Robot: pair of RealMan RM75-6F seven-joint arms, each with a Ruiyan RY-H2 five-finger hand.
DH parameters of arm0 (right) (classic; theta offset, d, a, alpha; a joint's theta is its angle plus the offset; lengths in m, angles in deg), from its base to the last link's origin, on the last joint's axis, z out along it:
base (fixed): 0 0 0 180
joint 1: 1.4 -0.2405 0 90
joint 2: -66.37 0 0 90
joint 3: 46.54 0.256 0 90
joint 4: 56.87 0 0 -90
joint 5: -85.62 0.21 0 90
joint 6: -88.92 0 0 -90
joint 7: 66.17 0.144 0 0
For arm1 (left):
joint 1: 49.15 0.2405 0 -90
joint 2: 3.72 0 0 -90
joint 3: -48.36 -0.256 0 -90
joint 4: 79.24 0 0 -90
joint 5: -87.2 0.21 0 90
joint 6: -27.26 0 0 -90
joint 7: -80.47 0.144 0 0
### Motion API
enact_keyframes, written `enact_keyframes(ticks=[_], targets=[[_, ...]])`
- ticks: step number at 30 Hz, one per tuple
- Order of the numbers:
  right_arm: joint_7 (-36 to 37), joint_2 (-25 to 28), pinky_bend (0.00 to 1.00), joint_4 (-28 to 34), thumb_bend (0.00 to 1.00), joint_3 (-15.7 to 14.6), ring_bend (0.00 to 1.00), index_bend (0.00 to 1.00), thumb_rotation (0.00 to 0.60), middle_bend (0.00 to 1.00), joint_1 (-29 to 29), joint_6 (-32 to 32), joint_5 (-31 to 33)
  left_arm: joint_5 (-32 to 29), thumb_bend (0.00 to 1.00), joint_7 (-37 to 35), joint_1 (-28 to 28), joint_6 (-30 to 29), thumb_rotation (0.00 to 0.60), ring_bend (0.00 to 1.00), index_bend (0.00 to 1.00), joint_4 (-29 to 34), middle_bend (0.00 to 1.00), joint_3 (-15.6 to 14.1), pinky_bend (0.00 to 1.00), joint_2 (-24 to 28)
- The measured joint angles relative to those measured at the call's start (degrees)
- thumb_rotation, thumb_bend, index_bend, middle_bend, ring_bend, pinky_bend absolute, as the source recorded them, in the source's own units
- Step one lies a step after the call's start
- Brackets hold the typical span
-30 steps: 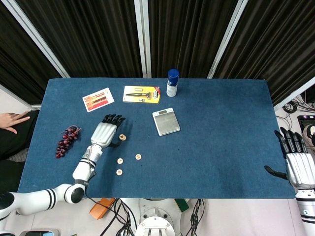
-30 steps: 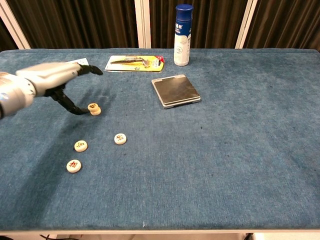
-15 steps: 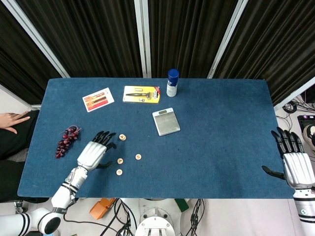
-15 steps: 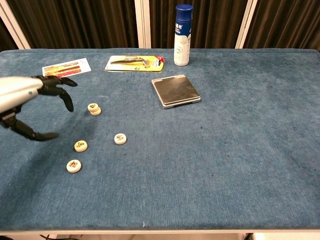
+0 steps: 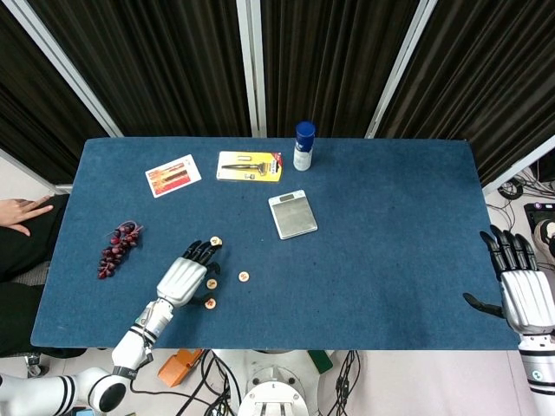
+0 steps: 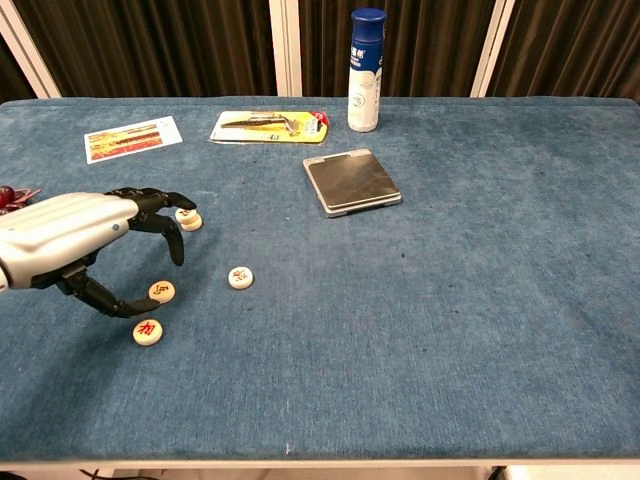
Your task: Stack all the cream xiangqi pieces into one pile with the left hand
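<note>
Over the near-left part of the blue table, the left hand has swung back in from the left, fingers spread and curved, holding nothing. It now brackets one loose cream xiangqi piece, while the others remain scattered and a two-high pile sits by its fingertips, so another pick seems to be starting.

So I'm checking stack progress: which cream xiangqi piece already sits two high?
The farthest piece, beside the left hand's fingertips. It looks thicker, like two stacked; the other three lie flat and single.
</note>
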Motion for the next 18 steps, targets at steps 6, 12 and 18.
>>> enact_keyframes(ticks=[6, 12, 18], targets=[[0.2, -0.1, 0.07, -0.3, 0.1, 0.0, 0.0, 0.0, 0.6, 0.0, 0.0, 0.0, 0.0, -0.6, 0.27, 0.3, 0.4, 0.8, 0.594, 0.0, 0.43, -1.0, 0.06, 0.1, 0.0, -0.8], [0.1, 0.0, 0.07, -0.2, 0.1, 0.0, 0.0, 0.0, 0.6, 0.0, 0.1, -0.1, 0.0, -0.8, 0.3, 0.0, 0.5, 1.4, 0.594, 0.0, 0.46, -1.9, 0.06, 0.5, 0.0, -1.4], [0.1, -0.1, 0.07, -0.2, 0.1, 0.0, 0.0, 0.0, 0.6, 0.0, 0.1, -0.1, 0.1, -0.8, 0.32, -0.4, 0.6, 1.9, 0.594, 0.0, 0.47, -2.6, 0.06, 0.8, 0.0, -1.6]])
